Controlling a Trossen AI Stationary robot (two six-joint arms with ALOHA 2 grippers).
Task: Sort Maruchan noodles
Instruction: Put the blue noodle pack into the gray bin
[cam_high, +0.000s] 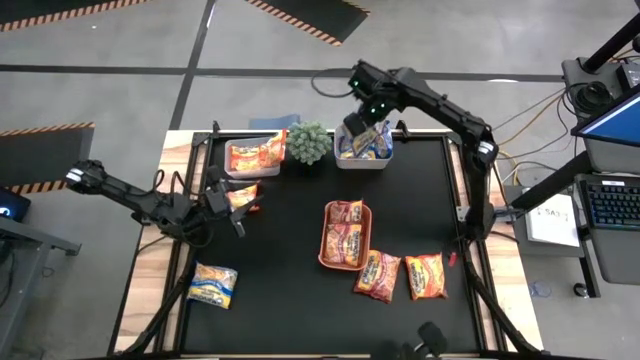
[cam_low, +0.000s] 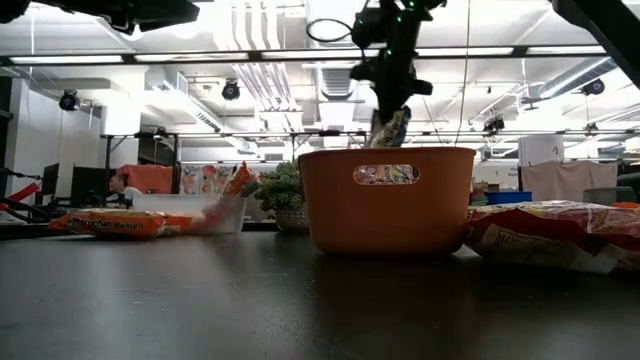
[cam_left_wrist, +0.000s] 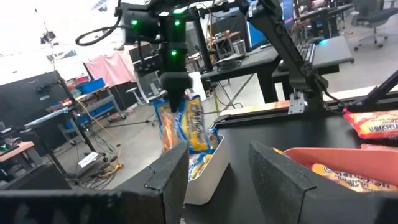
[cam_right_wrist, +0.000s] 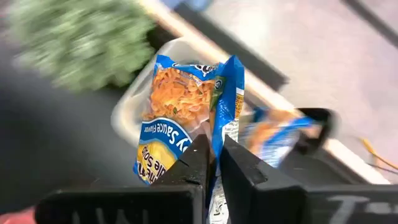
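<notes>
The right gripper (cam_right_wrist: 211, 163) is clamped on a glossy yellow-and-blue noodle packet (cam_right_wrist: 186, 118), held above the clear bin (cam_high: 362, 158) at the table's twelve o'clock. The left gripper (cam_high: 238, 203), at nine o'clock, is held half apart beside an orange packet (cam_high: 243, 195).

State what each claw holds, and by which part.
Right claw: a yellow-and-blue noodle packet, pinched at its edge. Left claw: nothing.

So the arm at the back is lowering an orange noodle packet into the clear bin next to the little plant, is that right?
Not quite: the packet is blue and yellow, not orange, as the right wrist view shows. The rest holds: the right gripper is shut on it over the clear bin beside the plant.
</notes>
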